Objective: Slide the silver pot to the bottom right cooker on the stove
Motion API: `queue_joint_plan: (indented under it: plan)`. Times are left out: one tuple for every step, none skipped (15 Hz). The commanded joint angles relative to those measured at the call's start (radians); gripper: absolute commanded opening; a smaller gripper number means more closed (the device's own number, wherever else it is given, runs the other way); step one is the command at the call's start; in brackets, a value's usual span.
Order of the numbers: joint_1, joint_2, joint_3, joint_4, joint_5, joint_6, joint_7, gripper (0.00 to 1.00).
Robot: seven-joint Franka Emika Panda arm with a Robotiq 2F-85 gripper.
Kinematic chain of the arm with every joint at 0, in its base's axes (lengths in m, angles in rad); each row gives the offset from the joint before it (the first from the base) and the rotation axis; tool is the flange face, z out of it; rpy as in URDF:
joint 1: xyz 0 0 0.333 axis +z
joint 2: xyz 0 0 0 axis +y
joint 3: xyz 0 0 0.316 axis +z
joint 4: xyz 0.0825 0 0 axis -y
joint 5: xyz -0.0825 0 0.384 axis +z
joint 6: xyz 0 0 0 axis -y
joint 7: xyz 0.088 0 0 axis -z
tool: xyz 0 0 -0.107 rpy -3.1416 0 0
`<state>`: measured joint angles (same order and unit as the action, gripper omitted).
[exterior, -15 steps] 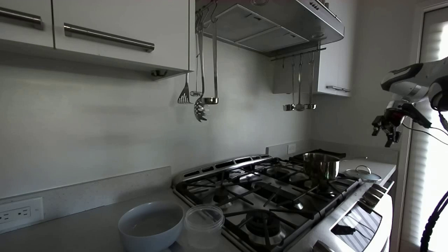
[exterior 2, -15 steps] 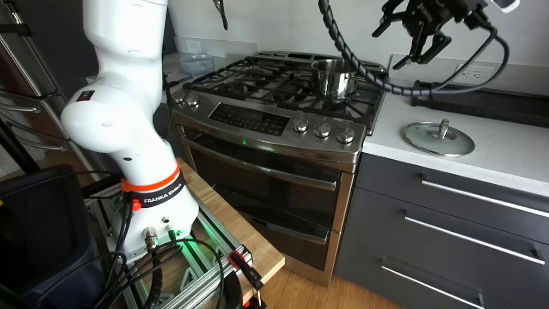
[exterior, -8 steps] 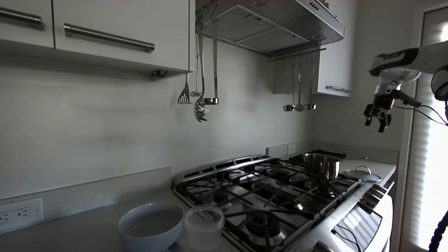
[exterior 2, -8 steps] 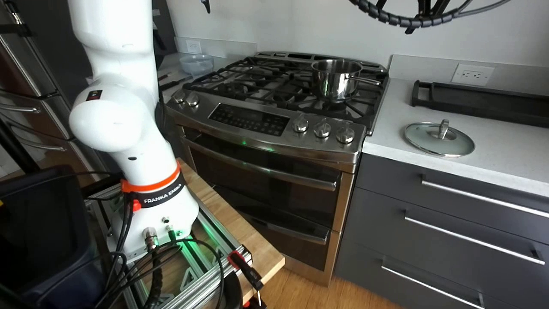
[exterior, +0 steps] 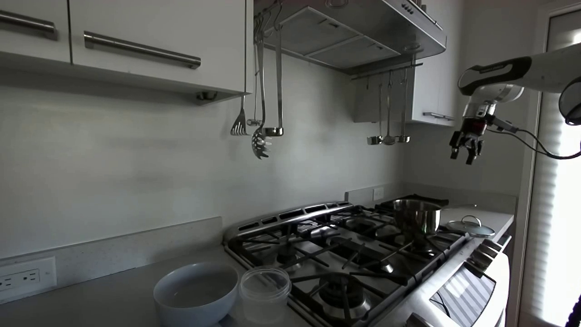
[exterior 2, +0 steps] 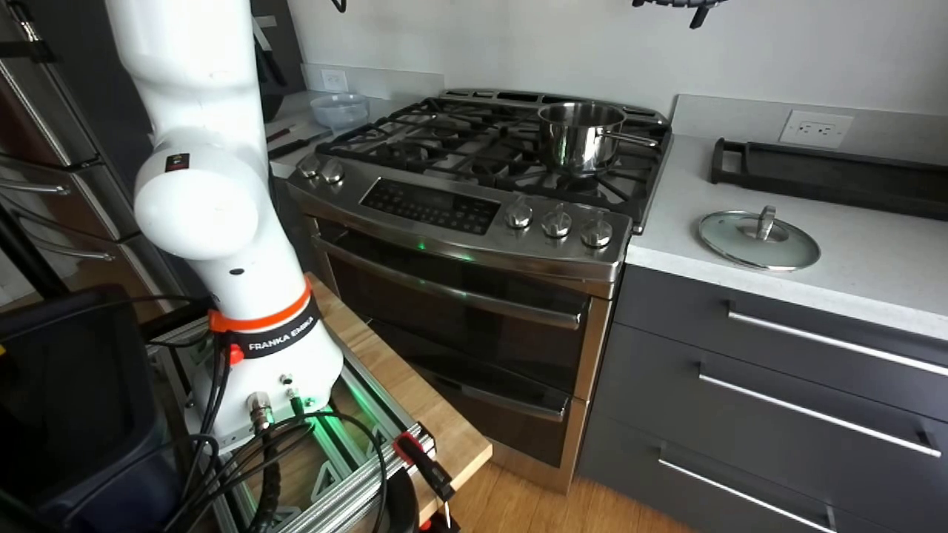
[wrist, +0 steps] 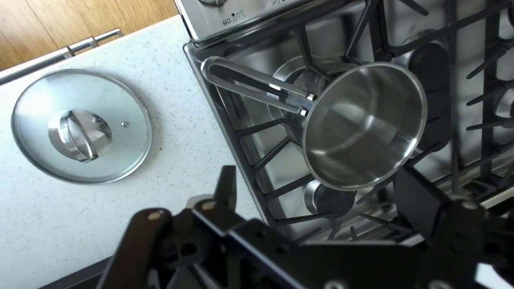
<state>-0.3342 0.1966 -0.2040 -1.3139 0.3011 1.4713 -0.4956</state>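
The silver pot [exterior 2: 581, 141] stands upright on the right side of the stove [exterior 2: 444, 222]; it also shows in an exterior view [exterior: 416, 215] and the wrist view [wrist: 361, 132]. Its handle points toward the right counter. The bottom right cooker [wrist: 287, 78] is partly hidden under the pot and handle; a rear burner [wrist: 333, 198] shows beyond the pot. My gripper [exterior: 462, 156] hangs open and empty, fingers down, well above the pot and counter. In the wrist view the open fingers [wrist: 319, 176] frame the pot's rear edge. Only a fingertip [exterior 2: 698, 16] shows in an exterior view.
A glass lid [exterior 2: 759, 240] lies on the right counter [exterior 2: 681, 222]. A black tray [exterior 2: 837, 178] lies behind it. A white bowl [exterior: 195, 295] and a clear container [exterior: 264, 295] stand left of the stove. Utensils [exterior: 388, 136] hang under the range hood [exterior: 354, 36].
The gripper has moved left in an exterior view, risen and straightened to point down. It has almost left the top of an exterior view. The pot has not moved.
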Motion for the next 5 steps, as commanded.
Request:
queue_joint_plan:
  plan:
    - [0.006, -0.001, 0.002, -0.001, 0.0, 0.002, 0.0, 1.0]
    - [0.007, 0.0, 0.002, 0.0, 0.0, 0.002, 0.0, 1.0]
    - [0.007, 0.0, 0.002, 0.001, 0.0, 0.002, 0.0, 1.0]
    - [0.005, 0.001, 0.001, 0.001, 0.0, 0.002, 0.0, 1.0]
    - [0.003, 0.001, 0.001, 0.001, 0.0, 0.002, 0.0, 1.0]
